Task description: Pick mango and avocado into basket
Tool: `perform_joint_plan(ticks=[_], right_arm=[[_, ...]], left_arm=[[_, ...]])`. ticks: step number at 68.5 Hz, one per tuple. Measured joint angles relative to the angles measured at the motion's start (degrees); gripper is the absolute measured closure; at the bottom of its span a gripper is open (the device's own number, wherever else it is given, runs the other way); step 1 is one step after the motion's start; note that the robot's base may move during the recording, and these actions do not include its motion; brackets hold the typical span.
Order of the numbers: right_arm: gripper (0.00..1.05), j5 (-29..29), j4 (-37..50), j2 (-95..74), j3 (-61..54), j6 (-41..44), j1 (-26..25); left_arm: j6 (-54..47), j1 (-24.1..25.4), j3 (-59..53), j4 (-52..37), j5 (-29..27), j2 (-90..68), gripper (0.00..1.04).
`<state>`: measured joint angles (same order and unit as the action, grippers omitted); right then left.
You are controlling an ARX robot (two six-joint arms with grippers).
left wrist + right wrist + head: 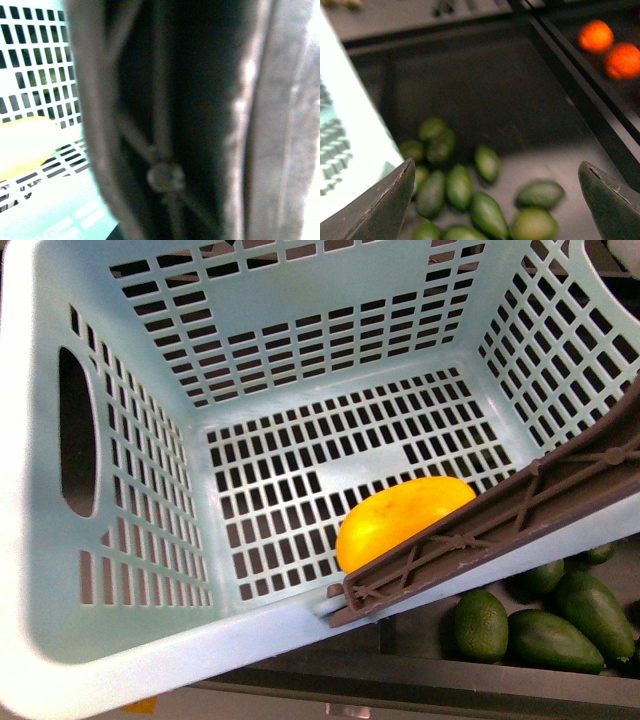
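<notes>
Down in the dark bin [485,85] by the basket's [120,660] near-right corner, avocados [459,186] lie beneath the right gripper [496,166], fingers spread wide; mango [400,520] sits in the basket

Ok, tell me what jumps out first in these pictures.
The yellow mango lying on the floor of the teal basket, partly behind its brown handle. Next, the pile of green avocados in the dark bin beside the basket, with the open right gripper pointed at them.

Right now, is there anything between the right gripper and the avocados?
Nothing visible. The open right gripper looks straight at the avocados in their dark bin; the basket wall is only off to one side.
</notes>
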<state>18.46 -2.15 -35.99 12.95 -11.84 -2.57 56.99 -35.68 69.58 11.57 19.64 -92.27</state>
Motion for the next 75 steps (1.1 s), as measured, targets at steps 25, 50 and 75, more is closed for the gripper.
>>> perform_joint_plan(ticks=[25, 50, 75], right_arm=[[0.09, -23.4, 20.6, -29.9, 6.1, 19.9, -21.2], [0.09, -29.1, 32.0, -66.9, 17.7, 40.7, -23.9], [0.09, -33.0, 29.7, -90.0, 31.5, 50.6, -19.0]], left_arm=[[-0.2, 0.2, 0.0, 0.0, -0.6, 0.0, 0.92], [-0.2, 0.2, 0.0, 0.0, -0.8, 0.0, 0.92], [-0.2, 0.2, 0.0, 0.0, -0.5, 0.0, 0.92]])
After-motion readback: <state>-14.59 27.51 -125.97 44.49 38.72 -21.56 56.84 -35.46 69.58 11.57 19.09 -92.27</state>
